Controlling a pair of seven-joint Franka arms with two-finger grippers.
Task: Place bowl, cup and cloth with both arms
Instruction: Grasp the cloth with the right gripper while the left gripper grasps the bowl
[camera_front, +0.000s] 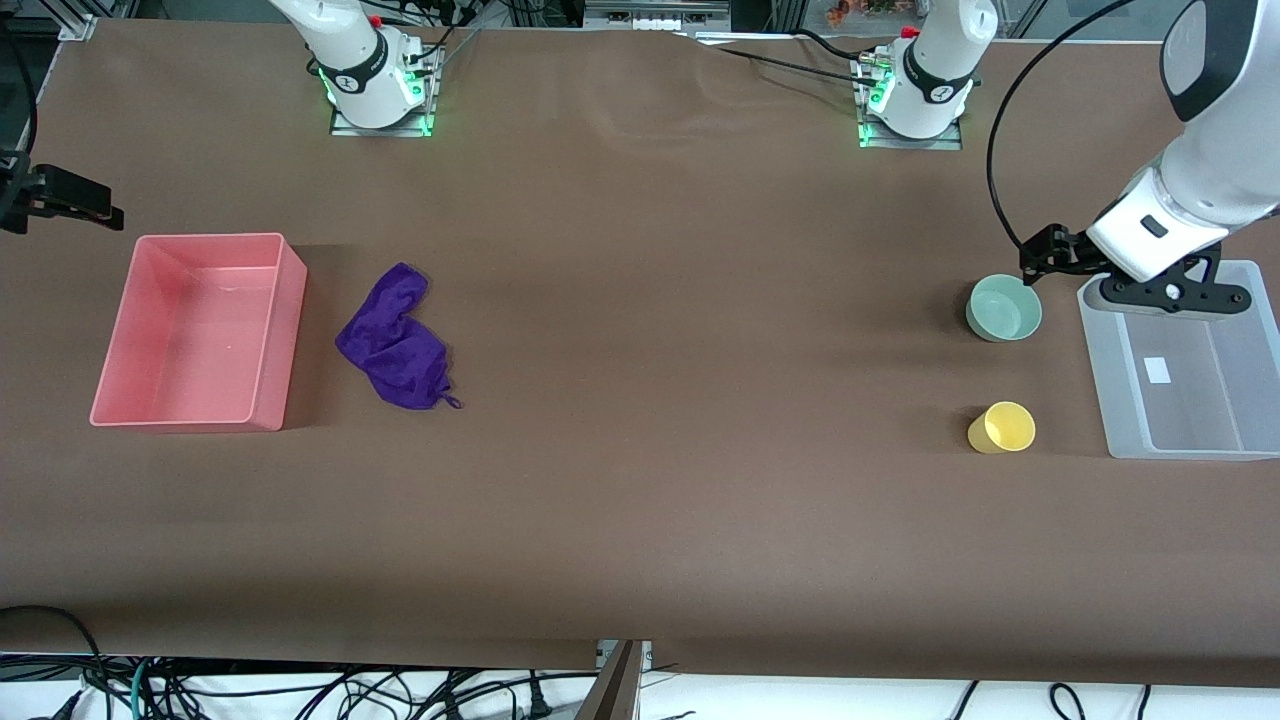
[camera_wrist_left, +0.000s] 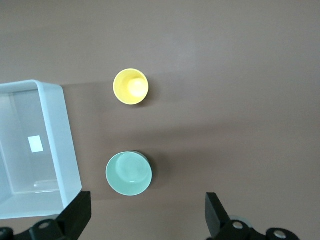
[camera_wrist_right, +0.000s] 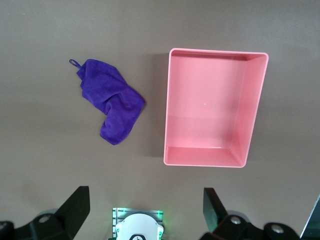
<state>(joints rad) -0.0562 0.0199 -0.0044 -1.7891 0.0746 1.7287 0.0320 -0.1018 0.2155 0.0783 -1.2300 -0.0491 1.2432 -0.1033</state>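
The mint-green bowl (camera_front: 1004, 308) stands upright on the table near the left arm's end, beside a clear bin. The yellow cup (camera_front: 1002, 428) stands nearer to the front camera than the bowl. Both show in the left wrist view, bowl (camera_wrist_left: 129, 173) and cup (camera_wrist_left: 130, 86). My left gripper (camera_front: 1130, 285) (camera_wrist_left: 146, 217) is open and empty, up over the table beside the bowl and the bin's edge. The purple cloth (camera_front: 395, 340) (camera_wrist_right: 112, 100) lies crumpled beside a pink bin. My right gripper (camera_front: 65, 195) (camera_wrist_right: 145, 212) is open and empty, high above the right arm's end.
A pink bin (camera_front: 275, 330) (camera_wrist_right: 172, 107) stands empty at the right arm's end. A clear plastic bin (camera_front: 1110, 390) (camera_wrist_left: 62, 135) stands empty at the left arm's end. The brown table cover spans between them. The right arm's base (camera_wrist_right: 137, 227) shows under its wrist.
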